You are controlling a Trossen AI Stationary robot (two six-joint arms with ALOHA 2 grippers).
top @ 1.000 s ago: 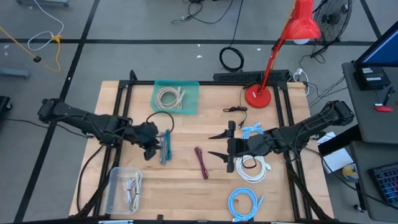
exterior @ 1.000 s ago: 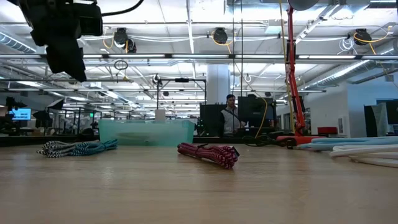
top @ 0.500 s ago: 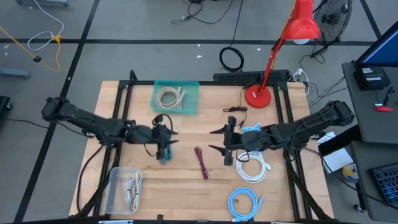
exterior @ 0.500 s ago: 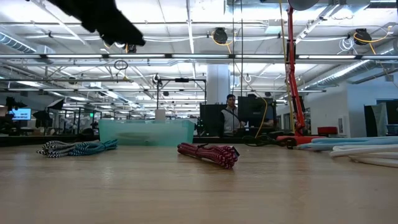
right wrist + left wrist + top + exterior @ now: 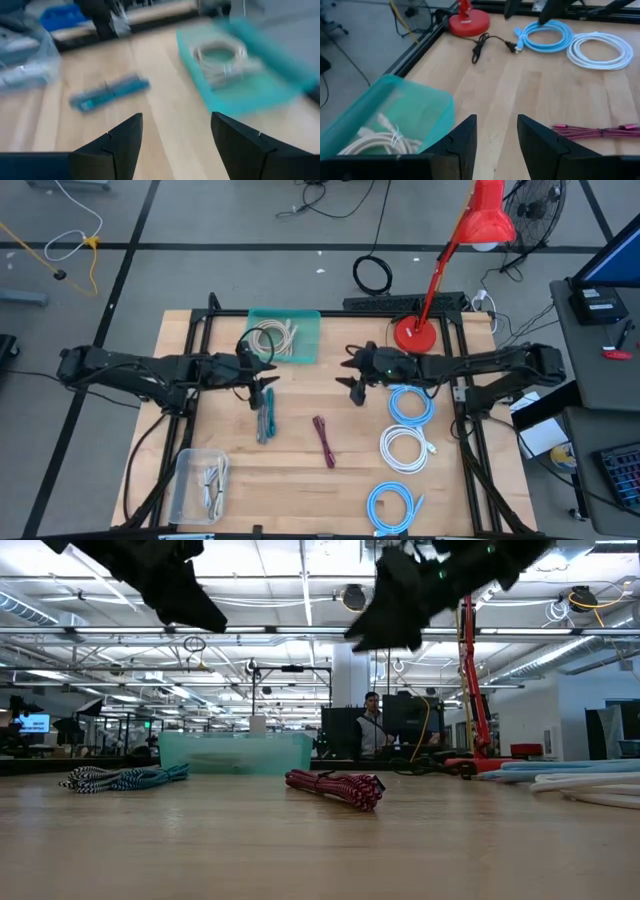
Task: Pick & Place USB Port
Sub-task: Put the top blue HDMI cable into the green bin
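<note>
- Overhead lights and workstations are filling the room behind the wooden worktop [image 5: 300, 470], with a person sitting at a screen well beyond it.
- Both arms are reaching toward the middle of the worktop, raised clear of it, probably so they can travel without dragging across the cables.
- Left gripper [image 5: 262, 378] is hovering just beside the teal bin [image 5: 284, 336], above the far end of the blue cable [image 5: 265, 417]; its jaws are standing partly apart and holding nothing.
- Right gripper [image 5: 353, 370] is hanging over bare wood near the black lead [image 5: 379, 357], its jaws partly open and empty.
- Task cables are lying loose: the blue cable below the left gripper, and the red cable [image 5: 324, 440] nearer the middle, between the two arms.
- White cable is already coiled inside the teal bin, which suggests that is the drop-off point.
- Clear box [image 5: 202, 484] with a pale cable is sitting at the near left corner.
- Coiled cables [image 5: 405, 448] are waiting on the right side, near the red lamp [image 5: 417, 332].
- My guess is that a pick has not yet begun.
</note>
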